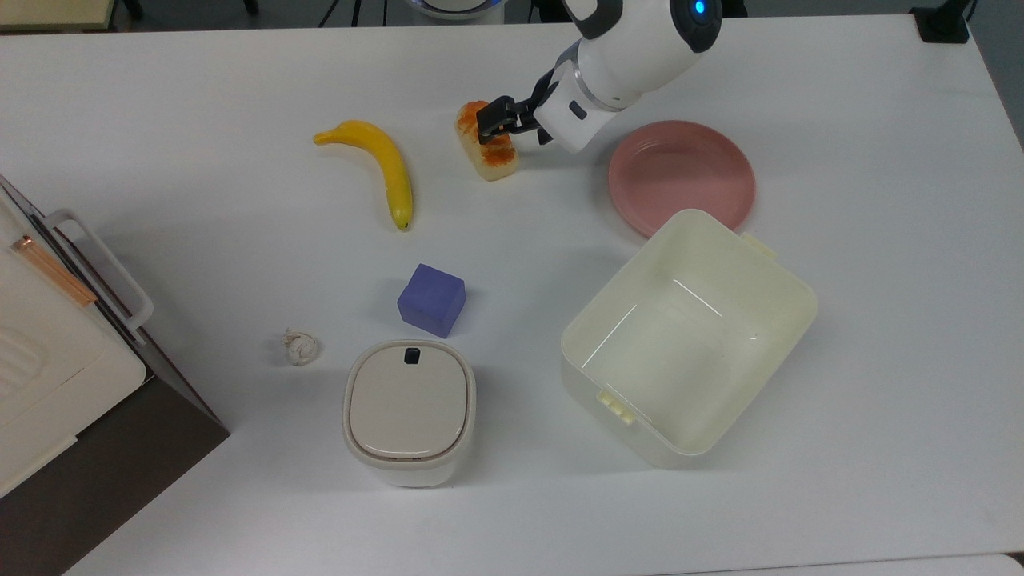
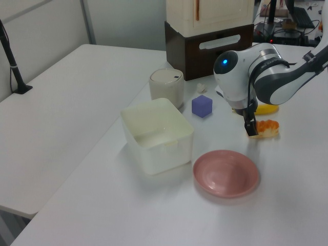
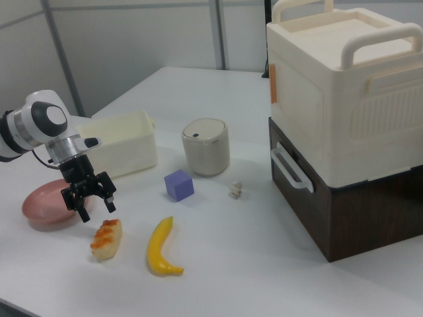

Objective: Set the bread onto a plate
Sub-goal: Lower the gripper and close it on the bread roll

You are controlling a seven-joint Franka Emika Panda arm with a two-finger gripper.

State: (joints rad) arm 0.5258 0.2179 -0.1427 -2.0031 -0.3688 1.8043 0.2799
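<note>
Gripper [image 3: 93, 197] poised over the bread [image 3: 106, 239]
Fingers [image 3: 83, 212] spread apart just above the loaf; pink plate [image 1: 682, 176] well aside.

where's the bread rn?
On the table, in the top view between the banana on its left and the pink plate on its right; the bread lies under the open gripper.

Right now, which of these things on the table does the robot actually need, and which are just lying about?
Needed: bread, pink plate, gripper, open above the bread.
Lying about: banana, purple cube, cream tub, lidded canister, small crumpled scrap.
</note>
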